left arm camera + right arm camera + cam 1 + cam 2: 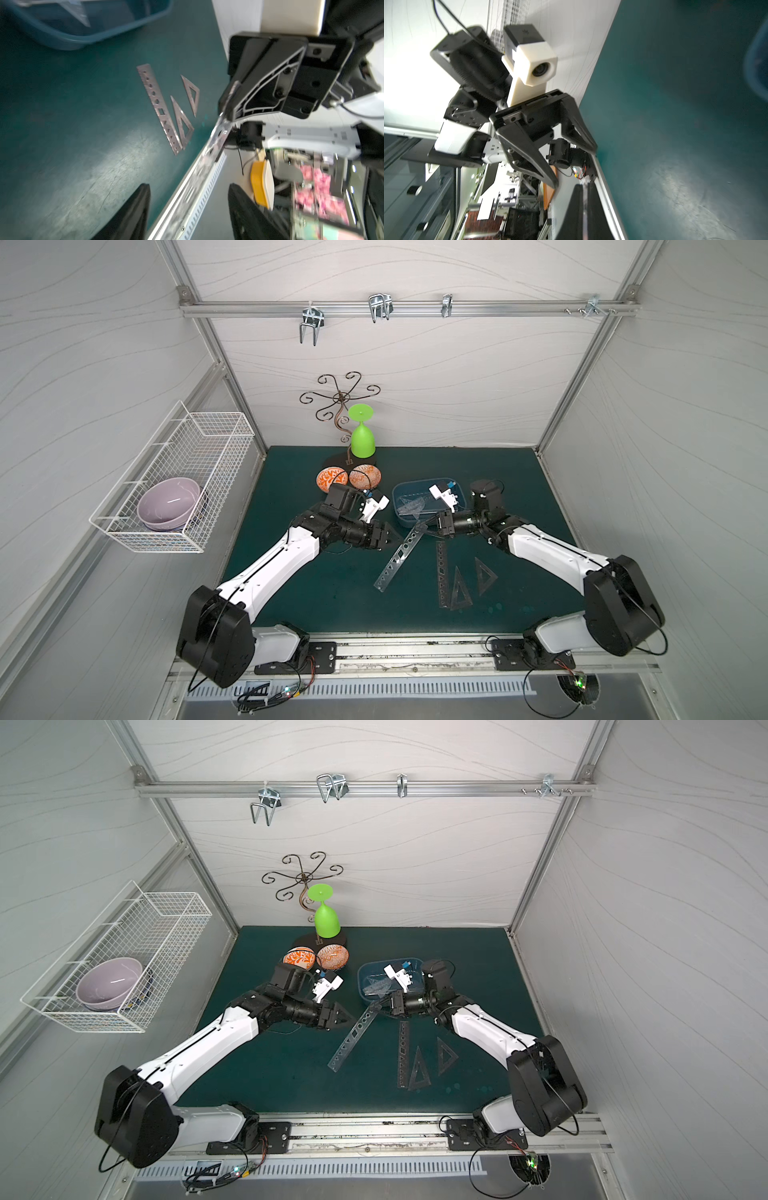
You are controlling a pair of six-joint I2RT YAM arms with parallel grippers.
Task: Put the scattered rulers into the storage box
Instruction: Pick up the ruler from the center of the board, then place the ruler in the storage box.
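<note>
Right gripper is clamped on the upper end of the long clear ruler. The right wrist view shows its two fingers pressed together on the thin edge.

The ruler slants down and away from the storage box. Its far end looks to be off the tabletop, but I can't be sure from a top view.

Left gripper has its jaws spread wide and is holding nothing. In the left wrist view the ruler runs between its two fingers without clear contact.

The storage box sits on the tabletop just behind the right gripper. It already holds several clear rulers lying in a loose pile.

Outside the box, flat on the tabletop:
- a dark stencil strip
- a narrow triangle touching the strip's side
- a second triangle just beside them

Two orange bowls and an upturned green goblet stand behind the left arm. They are well apart from the rulers.
</note>
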